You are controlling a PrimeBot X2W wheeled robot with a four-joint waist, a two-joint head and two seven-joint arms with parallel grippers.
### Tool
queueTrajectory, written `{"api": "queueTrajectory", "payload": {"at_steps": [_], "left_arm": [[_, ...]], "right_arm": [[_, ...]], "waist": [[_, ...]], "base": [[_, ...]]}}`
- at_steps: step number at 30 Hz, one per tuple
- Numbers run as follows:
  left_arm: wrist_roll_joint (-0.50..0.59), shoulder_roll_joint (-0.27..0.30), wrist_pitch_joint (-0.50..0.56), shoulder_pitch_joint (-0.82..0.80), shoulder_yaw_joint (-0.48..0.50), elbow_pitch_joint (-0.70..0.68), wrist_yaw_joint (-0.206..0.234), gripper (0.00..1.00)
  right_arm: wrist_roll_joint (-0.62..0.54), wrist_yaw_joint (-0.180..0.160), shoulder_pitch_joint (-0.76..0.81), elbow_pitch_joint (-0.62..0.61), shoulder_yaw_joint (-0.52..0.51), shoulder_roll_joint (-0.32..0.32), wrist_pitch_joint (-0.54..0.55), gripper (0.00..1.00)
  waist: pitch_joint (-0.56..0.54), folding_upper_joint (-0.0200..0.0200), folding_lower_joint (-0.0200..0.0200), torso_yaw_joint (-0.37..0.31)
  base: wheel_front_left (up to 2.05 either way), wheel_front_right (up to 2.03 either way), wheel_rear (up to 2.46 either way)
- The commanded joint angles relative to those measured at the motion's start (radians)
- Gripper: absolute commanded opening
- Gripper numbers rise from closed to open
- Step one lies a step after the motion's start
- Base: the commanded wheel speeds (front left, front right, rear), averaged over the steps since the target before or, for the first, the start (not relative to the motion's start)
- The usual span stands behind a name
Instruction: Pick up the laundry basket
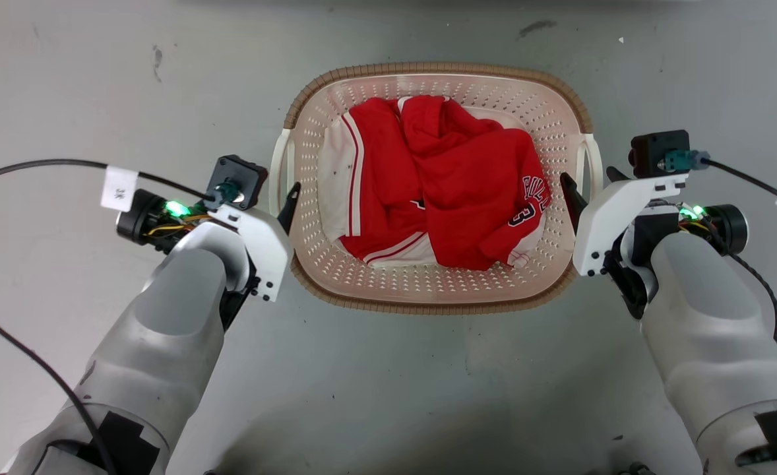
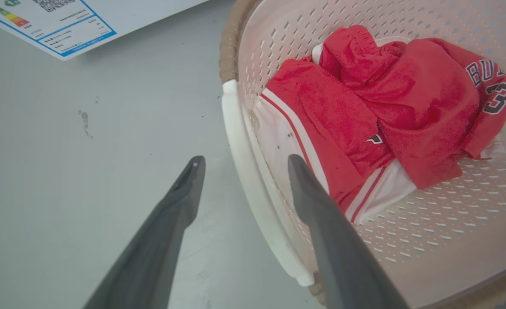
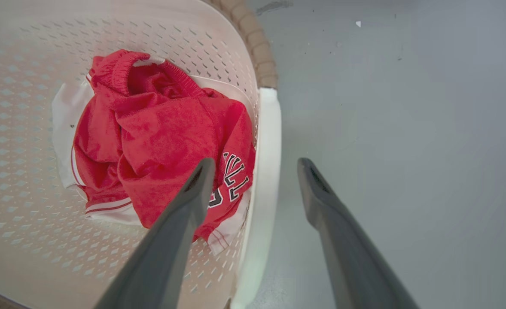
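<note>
Two rounded pale grey forearms [image 1: 177, 316] patched with black tape [image 1: 121, 439] are shown, each fitted with a white angular bracket [image 1: 264, 241] dotted with black screws [image 1: 592, 254], a square black camera module [image 1: 238, 179], a green light [image 1: 177, 209], a black cable [image 1: 45, 162] bearing a white tag [image 1: 119, 188], and tapered dark grey fingers [image 2: 163, 240].

Pale left forearm [image 1: 177, 316] and right forearm [image 1: 708, 297] reaching forward, left gripper [image 2: 245, 159] and right gripper [image 3: 256, 163] both with dark fingers spread apart, angled inward.
</note>
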Motion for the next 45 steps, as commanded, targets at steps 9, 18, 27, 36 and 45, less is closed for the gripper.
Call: {"api": "queueTrajectory", "payload": {"at_steps": [9, 18, 27, 36, 45], "left_arm": [[-0.141, 0.027, 0.107, -0.069, -0.159, -0.025, 0.0, 1.0], [-0.262, 0.067, 0.125, -0.123, -0.302, -0.053, 0.0, 1.0], [-0.322, 0.064, 0.103, -0.15, -0.388, -0.033, 0.0, 1.0], [-0.385, 0.06, 0.108, -0.166, -0.46, -0.022, 0.0, 0.74], [-0.457, 0.082, 0.119, -0.174, -0.534, -0.04, 0.0, 0.0]], "right_arm": [[-0.016, 0.0, -0.105, 0.103, -0.004, 0.0, 0.064, 1.0], [-0.029, 0.0, -0.149, 0.142, -0.015, 0.0, 0.103, 1.0], [-0.049, 0.0, -0.151, 0.155, -0.036, 0.0, 0.104, 1.0], [-0.05, 0.0, -0.156, 0.16, -0.037, 0.0, 0.105, 0.98], [-0.027, 0.0, -0.151, 0.162, -0.002, -0.003, 0.11, 0.0]], "waist": [[0.049, 0.0, -0.0001, 0.011], [0.089, 0.0, -0.0001, 0.02], [0.104, 0.0, -0.0001, 0.029], [0.11, 0.0, -0.0001, 0.035], [0.105, 0.0, -0.0001, 0.035]], "base": [[0.0, 0.0, 0.0], [0.0, 0.0, 0.0], [0.0, 0.0, 0.0], [0.0, 0.0, 0.0], [0.0, 0.0, 0.0]]}}
